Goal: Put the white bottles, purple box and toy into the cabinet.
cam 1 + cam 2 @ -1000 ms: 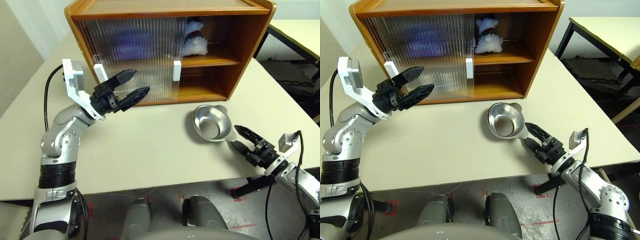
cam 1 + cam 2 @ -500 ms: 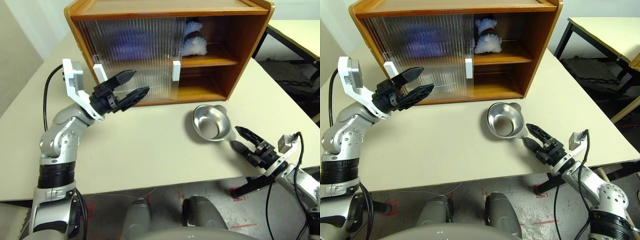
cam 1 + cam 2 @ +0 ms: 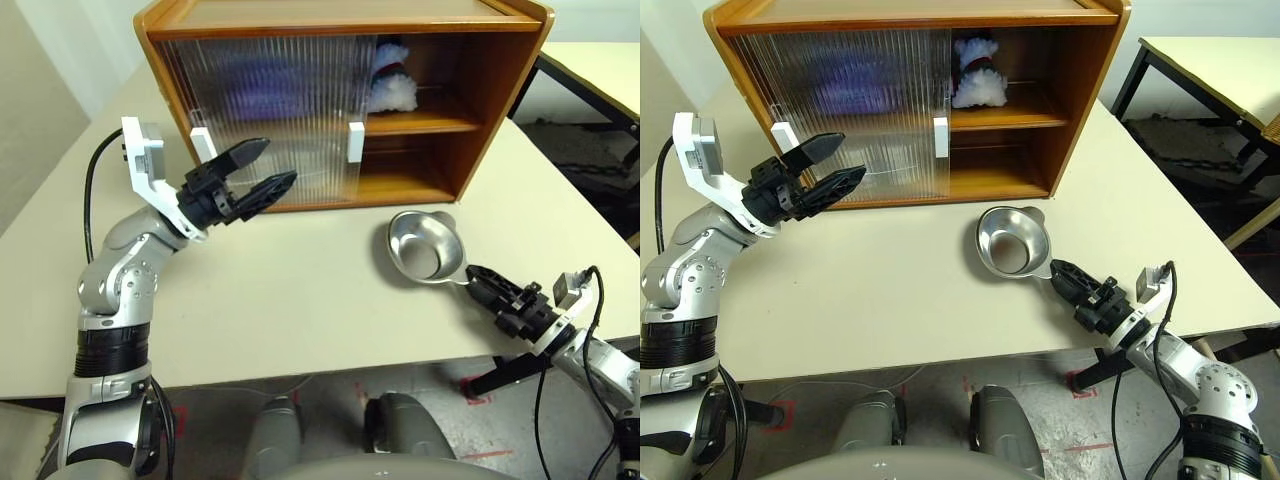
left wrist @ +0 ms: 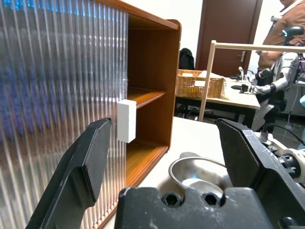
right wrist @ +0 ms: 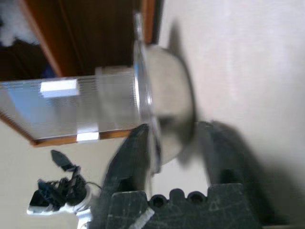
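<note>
My right end effector point(image 3: 478, 281) is pinching the steel bowl point(image 3: 424, 246) rim; a shallow bite could slip, skidding it across the tabletop point(image 3: 300, 280). Left end effector point(image 3: 268, 166) hangs open (idle). The toy point(image 3: 390, 80) sits on the cabinet point(image 3: 480, 70) upper shelf.

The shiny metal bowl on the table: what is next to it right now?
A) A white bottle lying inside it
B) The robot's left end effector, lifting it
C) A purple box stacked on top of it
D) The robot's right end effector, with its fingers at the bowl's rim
D: the right end effector has its black fingers on either side of the rim of the steel bowl, which sits on the table.
</note>
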